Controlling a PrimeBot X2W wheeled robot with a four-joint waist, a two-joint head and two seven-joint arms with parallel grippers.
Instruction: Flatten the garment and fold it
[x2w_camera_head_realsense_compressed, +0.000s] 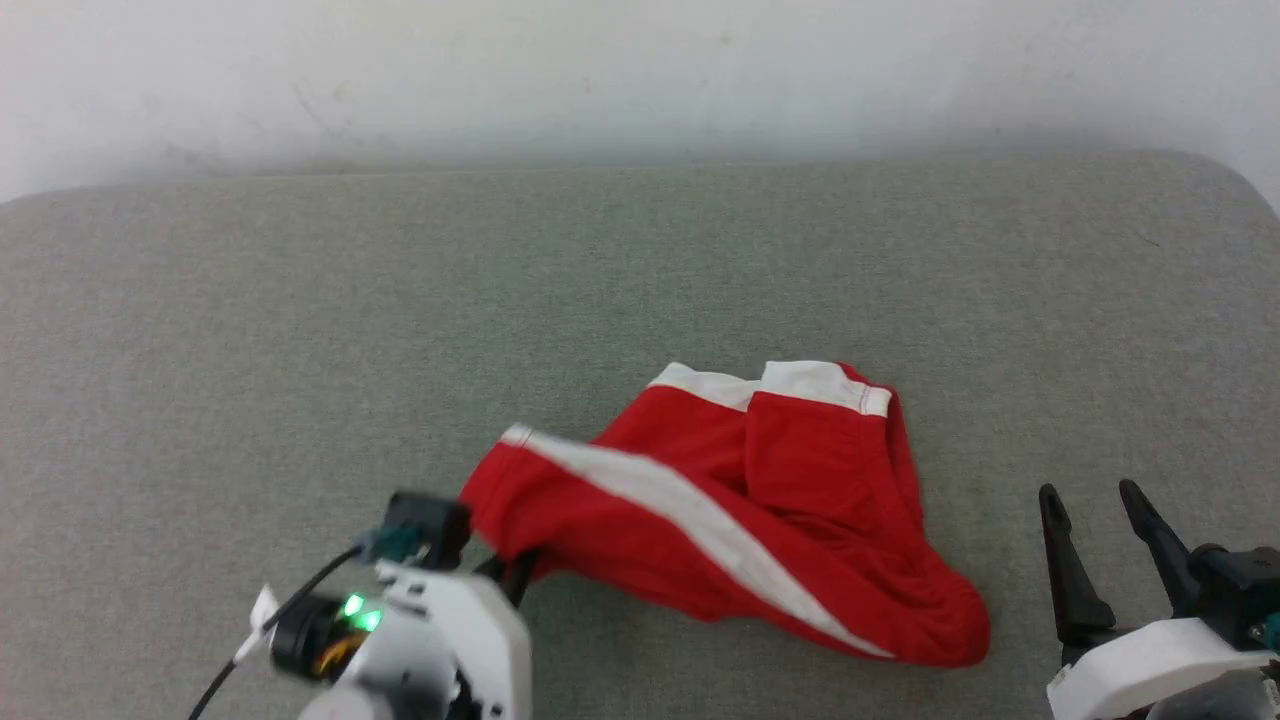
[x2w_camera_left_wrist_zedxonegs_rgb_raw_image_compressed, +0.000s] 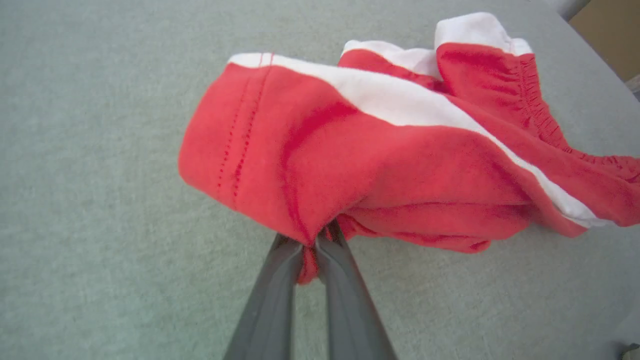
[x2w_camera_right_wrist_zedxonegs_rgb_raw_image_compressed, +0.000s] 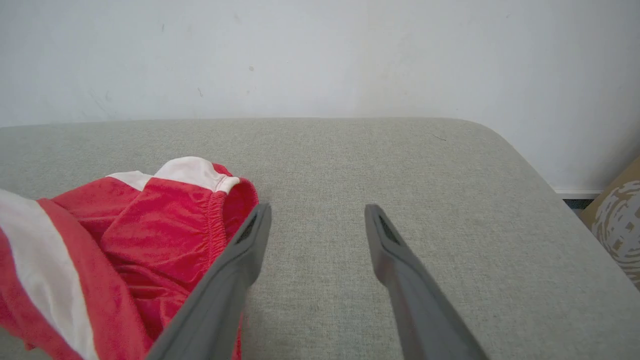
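The garment (x2w_camera_head_realsense_compressed: 760, 500), red shorts with a white side stripe, lies crumpled on the grey padded surface (x2w_camera_head_realsense_compressed: 300, 330). Its near left corner is lifted off the surface. My left gripper (x2w_camera_left_wrist_zedxonegs_rgb_raw_image_compressed: 311, 245) is shut on that corner, with a fold of red cloth pinched between the two dark fingers; in the head view the left gripper (x2w_camera_head_realsense_compressed: 515, 570) sits at the garment's lower left edge. The gathered waistband (x2w_camera_left_wrist_zedxonegs_rgb_raw_image_compressed: 540, 115) lies at the right side and white hem trim (x2w_camera_head_realsense_compressed: 770, 382) at the far side. My right gripper (x2w_camera_head_realsense_compressed: 1095, 510) stands open to the right of the garment (x2w_camera_right_wrist_zedxonegs_rgb_raw_image_compressed: 125, 240), empty and above the surface.
A pale wall (x2w_camera_head_realsense_compressed: 640, 70) rises behind the grey surface. The surface's rounded right corner (x2w_camera_right_wrist_zedxonegs_rgb_raw_image_compressed: 495, 140) drops off to the floor, where a cardboard box (x2w_camera_right_wrist_zedxonegs_rgb_raw_image_compressed: 617, 220) stands. Bare cushion (x2w_camera_head_realsense_compressed: 250, 350) extends to the left and behind the garment.
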